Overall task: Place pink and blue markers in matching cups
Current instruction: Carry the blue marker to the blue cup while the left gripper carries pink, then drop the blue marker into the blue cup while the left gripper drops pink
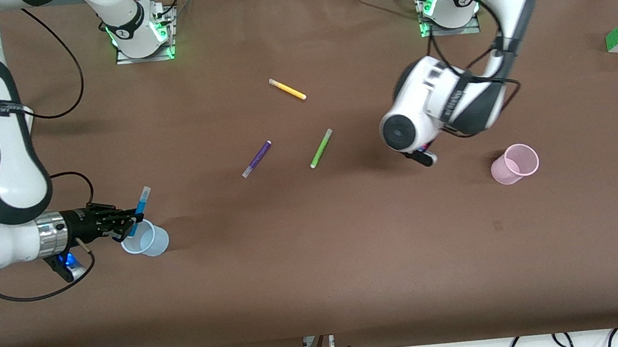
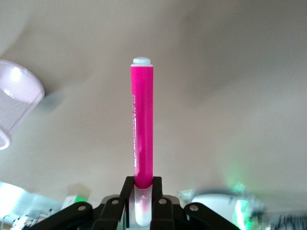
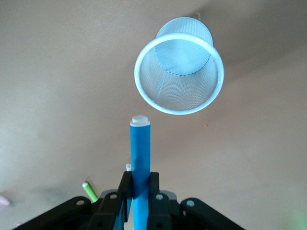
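Blue marker point(image 3: 141, 158) above blue cup point(image 3: 179, 72)

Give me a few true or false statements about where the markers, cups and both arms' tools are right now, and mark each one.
1. The right tool grips the blue marker over the blue cup. True.
2. The left tool is empty. False: it is shut on the pink marker, up in the air.
3. The pink marker already stands in the pink cup. False: the marker is not in the cup.
4. The purple marker and green marker lie on the table. True.
5. The yellow marker lies nearer the front camera than the purple one. False: it lies farther.
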Action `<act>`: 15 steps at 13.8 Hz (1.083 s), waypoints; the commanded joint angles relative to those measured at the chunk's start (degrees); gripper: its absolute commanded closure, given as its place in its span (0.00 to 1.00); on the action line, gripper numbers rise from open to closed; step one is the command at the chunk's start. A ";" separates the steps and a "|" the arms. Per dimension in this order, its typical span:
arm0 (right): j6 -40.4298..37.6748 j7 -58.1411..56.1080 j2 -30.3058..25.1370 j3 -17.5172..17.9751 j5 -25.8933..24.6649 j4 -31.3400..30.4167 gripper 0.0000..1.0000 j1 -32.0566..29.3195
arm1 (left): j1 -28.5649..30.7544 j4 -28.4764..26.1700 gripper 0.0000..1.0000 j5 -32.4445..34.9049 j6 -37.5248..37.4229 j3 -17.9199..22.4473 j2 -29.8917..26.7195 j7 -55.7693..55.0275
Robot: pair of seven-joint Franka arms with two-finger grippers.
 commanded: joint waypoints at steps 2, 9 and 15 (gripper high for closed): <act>-1.05 -3.83 2.57 0.80 6.13 -0.56 1.00 -3.26 | 3.69 4.80 1.00 7.67 -10.16 -0.12 1.08 13.60; -1.93 -7.87 6.96 0.80 12.37 -0.65 1.00 -7.30 | 3.78 7.18 1.00 30.79 -13.61 0.23 3.10 34.79; -2.36 -9.46 7.93 0.80 13.61 -0.56 0.44 -8.37 | 10.36 6.48 1.00 39.62 -6.25 0.23 4.85 40.36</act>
